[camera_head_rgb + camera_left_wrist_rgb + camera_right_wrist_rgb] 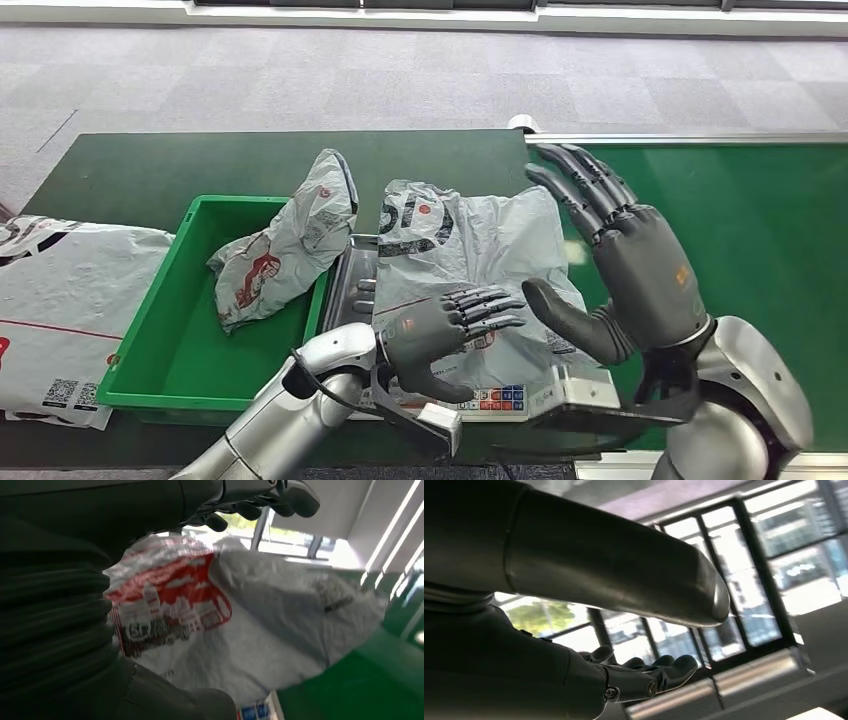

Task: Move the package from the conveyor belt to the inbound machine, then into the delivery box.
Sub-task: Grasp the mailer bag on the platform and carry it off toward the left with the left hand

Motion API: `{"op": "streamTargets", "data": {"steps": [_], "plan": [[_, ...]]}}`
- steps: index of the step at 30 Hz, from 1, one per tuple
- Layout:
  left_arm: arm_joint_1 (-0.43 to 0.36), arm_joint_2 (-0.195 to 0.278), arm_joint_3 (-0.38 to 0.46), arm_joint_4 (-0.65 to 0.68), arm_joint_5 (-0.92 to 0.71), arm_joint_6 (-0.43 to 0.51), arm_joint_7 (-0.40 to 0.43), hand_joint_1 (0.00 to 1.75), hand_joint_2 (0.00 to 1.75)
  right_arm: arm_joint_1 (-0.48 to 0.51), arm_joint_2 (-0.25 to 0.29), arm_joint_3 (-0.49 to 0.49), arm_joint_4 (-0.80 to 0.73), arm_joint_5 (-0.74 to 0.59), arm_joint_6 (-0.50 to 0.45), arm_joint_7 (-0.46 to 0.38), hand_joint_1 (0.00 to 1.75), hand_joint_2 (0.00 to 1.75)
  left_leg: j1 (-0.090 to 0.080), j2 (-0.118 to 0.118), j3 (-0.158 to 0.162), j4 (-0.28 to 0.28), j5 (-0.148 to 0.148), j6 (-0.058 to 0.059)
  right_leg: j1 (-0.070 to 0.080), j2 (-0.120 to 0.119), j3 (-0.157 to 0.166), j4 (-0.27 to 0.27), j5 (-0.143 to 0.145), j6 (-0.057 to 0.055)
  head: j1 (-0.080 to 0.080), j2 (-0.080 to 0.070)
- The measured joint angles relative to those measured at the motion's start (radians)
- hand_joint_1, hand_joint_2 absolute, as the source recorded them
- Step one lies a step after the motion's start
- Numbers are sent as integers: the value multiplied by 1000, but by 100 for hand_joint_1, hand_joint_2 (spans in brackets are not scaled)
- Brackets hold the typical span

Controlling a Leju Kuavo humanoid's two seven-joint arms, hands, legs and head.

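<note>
Green bin [160, 330] with crumpled bag [285, 245] beside package [470, 250]

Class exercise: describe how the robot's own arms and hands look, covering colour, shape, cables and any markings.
Both arms are smooth, rounded silver shells. The left hand and right hand are dark grey with long, segmented, darker fingers and a thick grey thumb. The right hand carries a small orange mark on its back. A black cable loops along the left forearm, and a grey ribbed cover sits behind the left hand.
</note>
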Motion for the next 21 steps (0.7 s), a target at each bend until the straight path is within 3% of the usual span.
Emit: {"op": "streamTargets", "data": {"steps": [5,9,13,21], "plan": [[-109,-31,-58,229,27,-24,-51,2,175,0,3,-62,39,27,0,36,0,0,0,1,0,0,0,0,-1,1,-1,0,1,0,0,0],[-155,-53,-103,336,-2,-7,-32,171,175,0,3,-79,51,45,0,54,0,0,0,1,-1,0,0,0,-1,1,-1,0,1,0,0,0],[-184,-70,-166,404,-64,51,23,175,175,0,3,-81,53,75,0,85,0,0,0,1,-1,0,0,0,-1,1,-2,0,1,0,0,0],[-219,-87,-225,465,-47,90,36,175,175,2,3,-82,53,113,0,114,0,0,0,1,-1,0,1,0,-1,1,-1,0,1,0,0,0]]}}
